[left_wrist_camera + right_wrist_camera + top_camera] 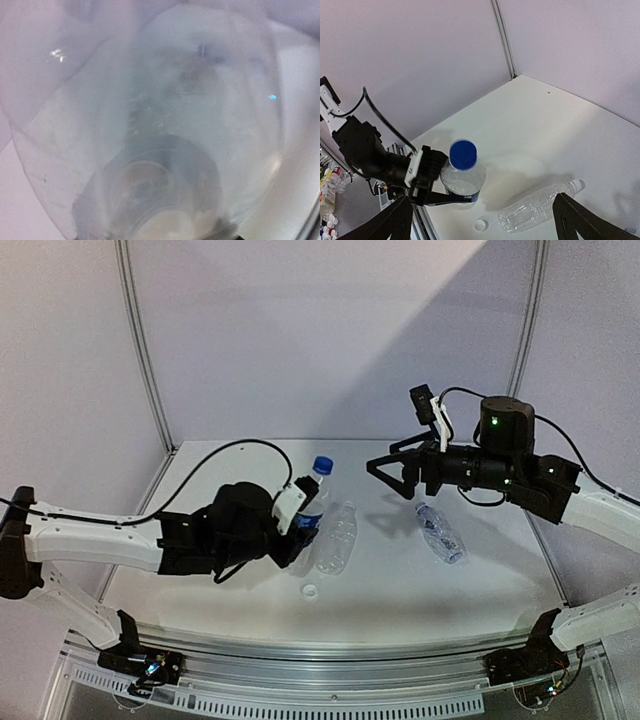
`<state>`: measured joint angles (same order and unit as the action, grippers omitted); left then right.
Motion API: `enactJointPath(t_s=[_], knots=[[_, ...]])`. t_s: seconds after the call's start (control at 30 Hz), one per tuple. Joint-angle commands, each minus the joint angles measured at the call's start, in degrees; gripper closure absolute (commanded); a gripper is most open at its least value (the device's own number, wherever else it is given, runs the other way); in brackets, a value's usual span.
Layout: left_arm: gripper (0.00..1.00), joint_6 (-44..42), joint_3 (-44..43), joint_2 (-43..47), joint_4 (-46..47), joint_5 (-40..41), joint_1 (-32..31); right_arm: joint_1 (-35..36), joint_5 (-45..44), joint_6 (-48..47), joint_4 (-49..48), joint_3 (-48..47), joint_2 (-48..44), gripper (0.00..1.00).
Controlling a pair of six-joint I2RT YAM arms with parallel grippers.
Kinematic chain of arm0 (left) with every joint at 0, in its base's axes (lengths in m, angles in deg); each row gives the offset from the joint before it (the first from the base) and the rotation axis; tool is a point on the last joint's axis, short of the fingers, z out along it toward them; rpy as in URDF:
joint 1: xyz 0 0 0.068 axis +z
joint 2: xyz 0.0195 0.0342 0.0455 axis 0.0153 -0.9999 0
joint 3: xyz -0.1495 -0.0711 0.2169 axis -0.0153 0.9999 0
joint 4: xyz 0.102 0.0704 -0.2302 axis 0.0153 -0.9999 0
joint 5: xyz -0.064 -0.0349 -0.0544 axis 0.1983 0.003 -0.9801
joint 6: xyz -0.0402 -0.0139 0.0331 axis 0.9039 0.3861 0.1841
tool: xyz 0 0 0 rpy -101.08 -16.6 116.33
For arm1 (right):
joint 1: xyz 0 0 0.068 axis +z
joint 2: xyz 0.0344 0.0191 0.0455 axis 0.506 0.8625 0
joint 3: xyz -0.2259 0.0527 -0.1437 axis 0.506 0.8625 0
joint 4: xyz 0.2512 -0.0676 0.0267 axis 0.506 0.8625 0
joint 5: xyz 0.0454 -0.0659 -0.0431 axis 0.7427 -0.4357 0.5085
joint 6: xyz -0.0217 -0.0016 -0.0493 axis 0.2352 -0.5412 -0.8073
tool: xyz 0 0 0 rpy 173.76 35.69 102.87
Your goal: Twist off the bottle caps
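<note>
Left gripper clamped on upright bottle, right gripper wide open, apart from blue cap; cap-grasp step, next needs jaws centred over cap.

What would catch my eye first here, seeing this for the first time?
The upright blue-capped bottle near the middle of the table, clasped by the left gripper, stands out first. From the right, the right gripper hangs in the air facing it, jaws wide open. A lying bottle rests beside it, a second lying bottle further right, and a loose white cap in front.
</note>
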<state>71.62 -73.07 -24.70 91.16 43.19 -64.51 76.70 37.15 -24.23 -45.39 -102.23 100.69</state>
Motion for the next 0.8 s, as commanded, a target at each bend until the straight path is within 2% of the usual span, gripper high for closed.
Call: enactJointPath(t_s=[0.0, 0.13, 0.33, 0.47, 0.77], knots=[[0.68, -8.8, -0.6, -7.5, -11.4, 20.0, -3.5, 0.3, -4.4, -1.5, 14.6, -4.3, 3.8, 0.01], [0.73, -13.5, -3.1, -15.5, -14.6, 32.7, -6.6, 0.3, -1.3, -3.0, 9.9, -0.6, 5.2, 0.02], [1.0, -13.3, -5.4, -22.1, -17.2, 37.1, -7.7, 0.3, -1.9, -2.5, 10.2, 1.8, 7.3, 0.11], [1.0, -15.2, -4.0, -20.2, -14.1, 38.0, -8.9, 0.3, 1.2, -0.7, 9.7, 1.7, 12.6, 0.16], [1.0, -23.0, 2.7, -11.4, -0.9, 33.3, -12.2, 0.3, 12.2, 6.0, 6.3, 0.0, 20.1, 0.25]])
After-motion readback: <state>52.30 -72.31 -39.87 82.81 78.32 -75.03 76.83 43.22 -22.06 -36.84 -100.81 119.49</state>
